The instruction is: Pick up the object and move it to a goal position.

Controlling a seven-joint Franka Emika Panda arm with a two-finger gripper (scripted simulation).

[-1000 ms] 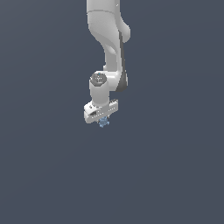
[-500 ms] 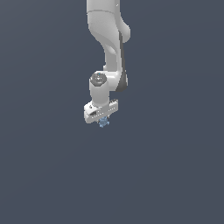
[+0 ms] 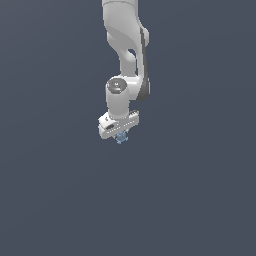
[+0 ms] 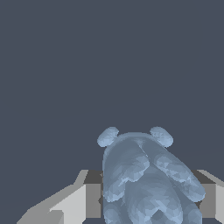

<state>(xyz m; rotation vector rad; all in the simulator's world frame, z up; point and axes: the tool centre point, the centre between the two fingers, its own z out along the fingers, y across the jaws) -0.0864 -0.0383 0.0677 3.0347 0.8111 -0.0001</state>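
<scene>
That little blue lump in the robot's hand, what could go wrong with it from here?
Two things, I would guess. The blue lump is rounded and knobby, so the fingers of the hand may grip only a few bumps, and it might twist or slip out. In the exterior view only a tiny bit of it shows below the hand, with nothing visible beneath, so a slip would probably mean a fall.

arm [image 3: 126, 45]: white shell, dark grey band down one side, grey cap on the wrist joint
gripper [image 3: 120, 135]: white body; fingers [image 4: 72, 203] white to pale grey with dark inner pads
object [image 4: 144, 179]: light blue, mottled with paler faceted patches (a small blue speck in the exterior view)
background [image 3: 200, 190]: uniform dark slate blue-grey, no pattern
</scene>
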